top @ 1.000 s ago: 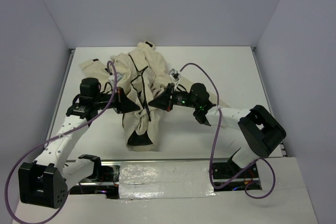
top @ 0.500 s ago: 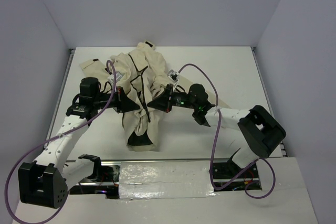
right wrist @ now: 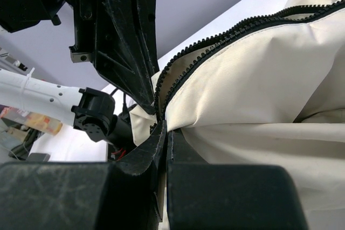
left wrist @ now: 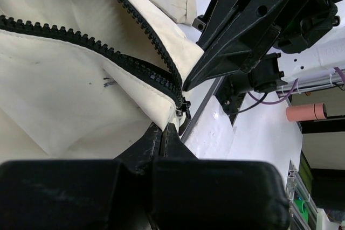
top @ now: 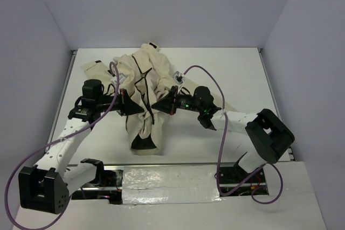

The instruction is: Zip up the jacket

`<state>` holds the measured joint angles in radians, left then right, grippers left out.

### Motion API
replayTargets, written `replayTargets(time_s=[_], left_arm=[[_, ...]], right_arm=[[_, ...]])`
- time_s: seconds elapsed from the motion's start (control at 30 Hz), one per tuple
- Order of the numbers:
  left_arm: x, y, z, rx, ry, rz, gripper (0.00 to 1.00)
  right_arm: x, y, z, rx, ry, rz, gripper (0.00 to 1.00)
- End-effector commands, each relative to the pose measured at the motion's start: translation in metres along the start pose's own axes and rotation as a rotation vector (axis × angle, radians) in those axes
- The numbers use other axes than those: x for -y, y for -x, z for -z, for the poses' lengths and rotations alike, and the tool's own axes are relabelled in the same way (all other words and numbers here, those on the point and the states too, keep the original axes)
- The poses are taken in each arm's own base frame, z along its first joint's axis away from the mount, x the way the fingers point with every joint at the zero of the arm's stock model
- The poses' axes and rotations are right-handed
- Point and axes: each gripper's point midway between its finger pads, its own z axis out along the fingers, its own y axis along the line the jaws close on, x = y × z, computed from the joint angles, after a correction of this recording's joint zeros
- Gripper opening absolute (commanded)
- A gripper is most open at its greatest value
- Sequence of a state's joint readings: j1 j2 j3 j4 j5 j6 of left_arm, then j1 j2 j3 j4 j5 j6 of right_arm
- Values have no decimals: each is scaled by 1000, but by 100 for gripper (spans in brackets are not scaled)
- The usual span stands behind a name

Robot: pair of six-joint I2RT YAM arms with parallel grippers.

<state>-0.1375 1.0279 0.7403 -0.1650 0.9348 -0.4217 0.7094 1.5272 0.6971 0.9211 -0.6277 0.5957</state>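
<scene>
Jacket [top: 153, 65] looks soft, light and floppy; left pincer [left wrist: 164, 130] and right pincer [right wrist: 163, 127] each clench its hem beside the zipper [left wrist: 124, 63], likely the firmest hold.

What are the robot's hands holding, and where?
Both hold the jacket. The left gripper and the right gripper each pinch its front edge beside the zipper.

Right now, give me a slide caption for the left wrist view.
Left hand and right hand pinch the jacket at the bottom of its open zipper.
</scene>
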Motion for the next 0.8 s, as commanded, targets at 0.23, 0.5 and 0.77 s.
replayTargets(time_s=[0.23,0.5,0.77], left_arm=[[10,17,-1,11,17,-36,0],[4,27,10,4,131,40,0],[-1,23,9,-5,144,50,0]], right_arm=[[-13,26,-3,72,2,85,0],[-13,24,3,76,-16,90,0],[-14,25,4,79,-14,92,0]])
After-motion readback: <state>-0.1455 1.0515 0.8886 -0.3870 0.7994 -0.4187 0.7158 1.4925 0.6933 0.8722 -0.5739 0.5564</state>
